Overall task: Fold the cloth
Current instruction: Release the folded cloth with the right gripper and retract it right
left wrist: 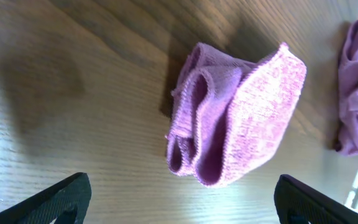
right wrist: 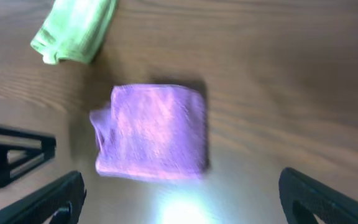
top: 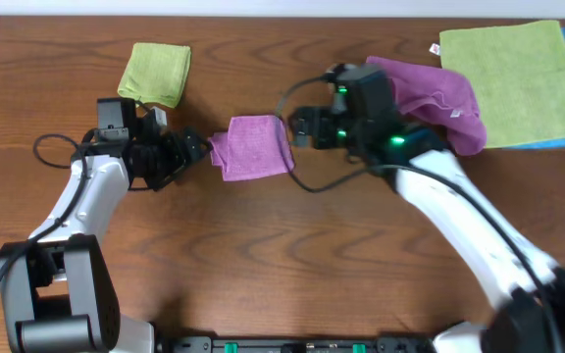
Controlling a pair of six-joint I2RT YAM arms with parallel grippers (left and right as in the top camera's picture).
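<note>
The lilac cloth (top: 253,147) lies folded into a small thick square on the wooden table between the two grippers. In the left wrist view the cloth (left wrist: 238,118) shows its looped folded edges toward the camera. In the right wrist view it (right wrist: 154,130) lies flat, slightly blurred. My left gripper (top: 196,149) is open and empty just left of the cloth; its fingers (left wrist: 182,202) stand wide apart. My right gripper (top: 297,127) is open and empty just right of the cloth, its fingers (right wrist: 182,199) spread wide. No white tag shows on the lilac cloth.
A folded green cloth (top: 155,72) lies at the back left. A rumpled purple cloth (top: 439,98) lies behind the right arm, beside a large flat green cloth (top: 518,83) over something blue at the back right.
</note>
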